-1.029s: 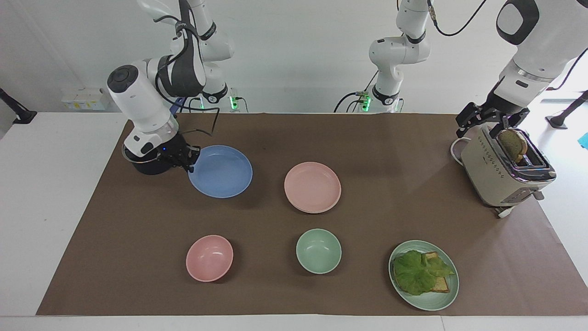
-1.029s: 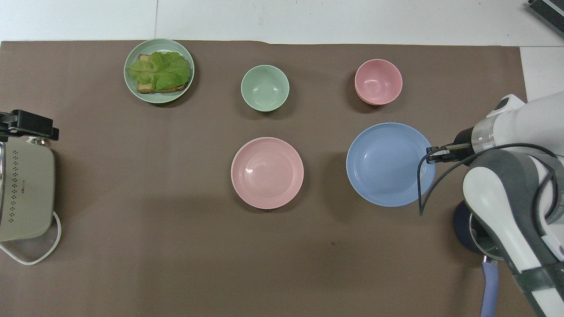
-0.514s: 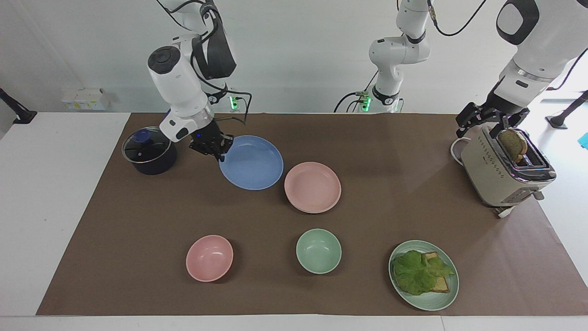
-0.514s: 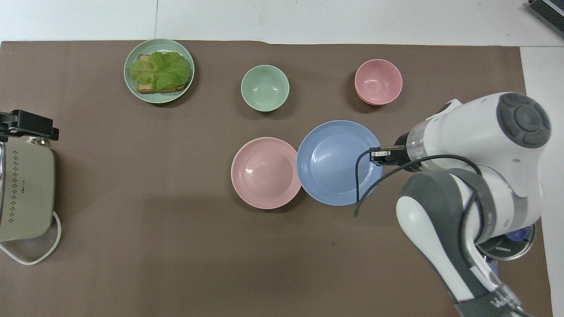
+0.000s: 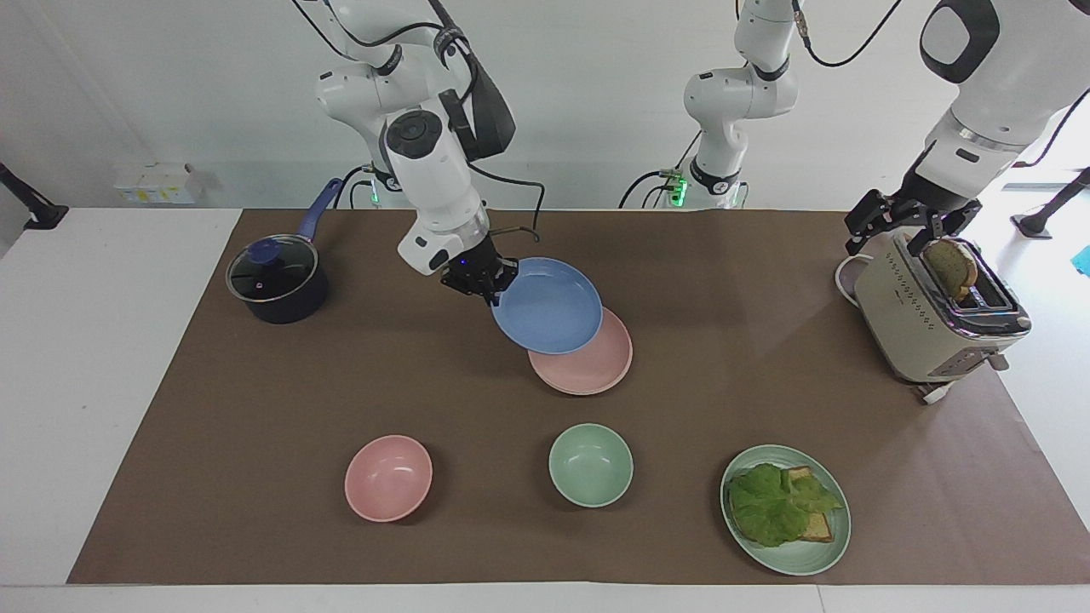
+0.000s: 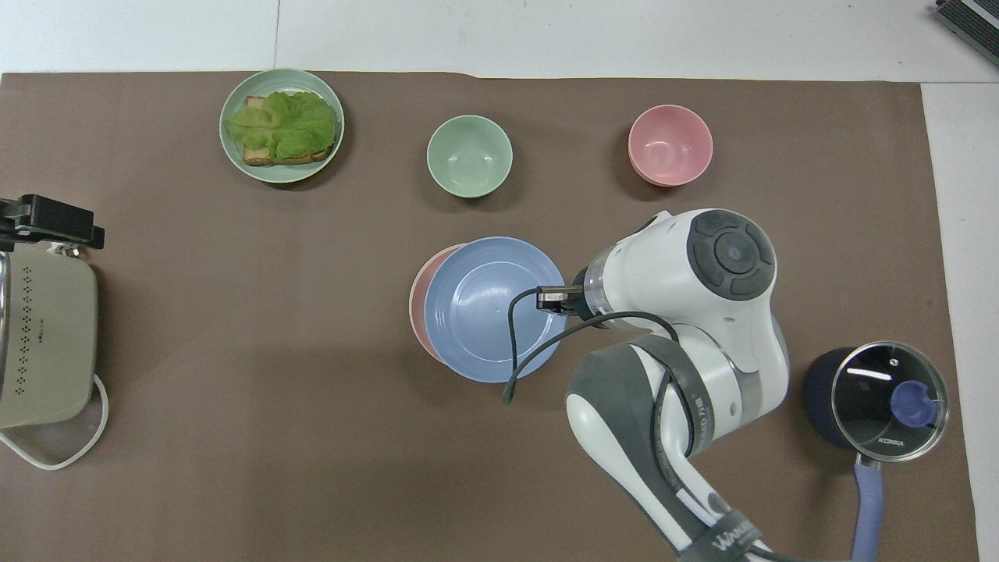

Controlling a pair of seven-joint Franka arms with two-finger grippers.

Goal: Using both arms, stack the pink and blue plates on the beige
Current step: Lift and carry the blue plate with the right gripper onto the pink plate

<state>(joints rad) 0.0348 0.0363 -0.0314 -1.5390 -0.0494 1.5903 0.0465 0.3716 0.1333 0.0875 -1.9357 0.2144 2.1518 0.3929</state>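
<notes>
1 brown mat covers white table.

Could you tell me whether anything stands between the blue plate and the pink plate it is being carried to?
Nothing visible does. The right gripper holds the blue plate by its rim, raised and already overlapping the pink plate. The green bowl stands clear, farther from the robots.

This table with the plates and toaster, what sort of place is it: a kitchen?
Probably a robot test lab, not a kitchen: white robot arms work over a paper-covered table, with a toaster and bowls laid out.
</notes>
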